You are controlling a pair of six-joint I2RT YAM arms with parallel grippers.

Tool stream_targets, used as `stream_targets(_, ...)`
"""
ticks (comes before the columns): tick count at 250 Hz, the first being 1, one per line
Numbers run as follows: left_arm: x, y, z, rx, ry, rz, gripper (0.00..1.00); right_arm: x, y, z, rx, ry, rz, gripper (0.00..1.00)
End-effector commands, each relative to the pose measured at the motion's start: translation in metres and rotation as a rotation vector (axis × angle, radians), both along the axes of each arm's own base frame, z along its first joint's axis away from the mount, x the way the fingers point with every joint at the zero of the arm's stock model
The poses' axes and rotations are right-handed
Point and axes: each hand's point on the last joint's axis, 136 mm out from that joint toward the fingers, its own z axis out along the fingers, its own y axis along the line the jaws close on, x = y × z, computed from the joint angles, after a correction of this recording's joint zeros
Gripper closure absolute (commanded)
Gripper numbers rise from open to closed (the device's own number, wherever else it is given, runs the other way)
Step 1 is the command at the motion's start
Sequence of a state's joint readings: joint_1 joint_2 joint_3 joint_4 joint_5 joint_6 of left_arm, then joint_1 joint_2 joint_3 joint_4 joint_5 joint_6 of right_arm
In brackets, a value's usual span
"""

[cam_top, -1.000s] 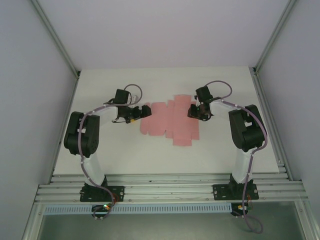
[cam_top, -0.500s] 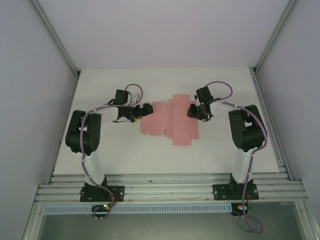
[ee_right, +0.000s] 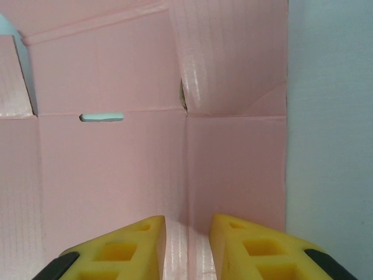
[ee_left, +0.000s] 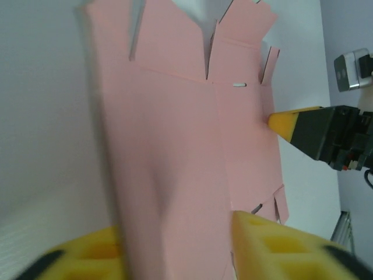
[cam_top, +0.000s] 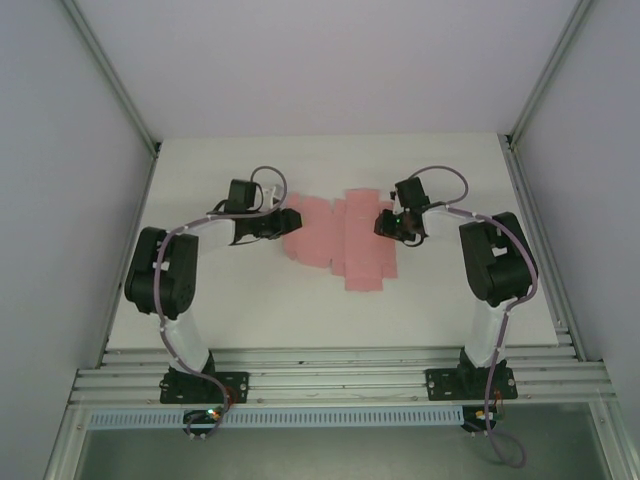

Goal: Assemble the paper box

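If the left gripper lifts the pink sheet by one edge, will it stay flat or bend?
Probably floppy: the paper box is a thin, creased sheet with cut flaps. Likely light, so a push may slide it.

Landmark: paper box, which I log lying spread on the table.

- Left gripper: at the paper box's left edge. On my left wrist feed that edge runs in between its two fingers.
- Right gripper: over the paper box's right part, toward its far side. On my right wrist feed it stands just inside the right edge, with bare table beyond that edge.
- Slot: in the paper box, ahead and left of the right gripper.
- Left arm base, right arm base: nearer than the paper box, one to each side.
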State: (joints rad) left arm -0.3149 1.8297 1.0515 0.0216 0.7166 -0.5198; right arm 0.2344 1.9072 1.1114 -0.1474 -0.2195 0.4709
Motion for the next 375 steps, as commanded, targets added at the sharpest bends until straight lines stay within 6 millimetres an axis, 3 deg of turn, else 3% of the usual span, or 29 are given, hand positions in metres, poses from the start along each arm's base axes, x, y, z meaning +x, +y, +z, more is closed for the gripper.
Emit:
stream_targets(1,0.001,0.0,0.014,0.03,-0.05,-0.014,0.76,-0.029,-0.008,-0.012,-0.014,0.09,0.014,0.69)
stream_targets(31,0.002,0.001,0.027,0.045,-0.088,-0.021,1.0,-0.024,-0.008,0.024,0.024,0.0,0.02,0.65)
stream_targets(65,0.004,-0.002,0.051,0.038,-0.174,-0.031,1.0,-0.027,-0.016,0.073,0.094,-0.153,0.001,0.45)
stream_targets(104,-0.018,-0.026,0.114,-0.123,-0.336,-0.136,1.0,-0.048,-0.036,0.122,0.247,-0.346,-0.034,0.16)
stream_targets(129,-0.035,-0.04,0.158,-0.177,-0.435,-0.206,1.0,-0.062,-0.05,0.139,0.299,-0.438,-0.053,0.0)
stream_targets(164,-0.061,-0.059,0.202,-0.179,-0.529,-0.29,1.0,-0.078,-0.053,0.158,0.312,-0.541,-0.014,0.0)
stream_targets(219,-0.096,-0.067,0.267,-0.264,-0.644,-0.335,1.0,-0.092,-0.06,0.175,0.358,-0.681,-0.023,0.0)
stream_targets(252,-0.115,-0.067,0.293,-0.275,-0.71,-0.348,1.0,-0.095,-0.056,0.181,0.422,-0.692,0.013,0.0)
stream_targets(270,-0.115,-0.062,0.297,-0.231,-0.745,-0.312,1.0,-0.1,-0.048,0.19,0.473,-0.716,0.068,0.05)
stream_targets(299,-0.112,-0.055,0.296,-0.182,-0.766,-0.261,1.0,-0.107,-0.04,0.206,0.528,-0.759,0.126,0.34)
stream_targets(343,-0.102,-0.047,0.292,-0.137,-0.779,-0.191,1.0,-0.117,-0.034,0.221,0.546,-0.785,0.174,0.58)
stream_targets(375,-0.094,-0.036,0.288,-0.075,-0.792,-0.118,1.0,-0.121,-0.036,0.221,0.52,-0.782,0.162,0.64)
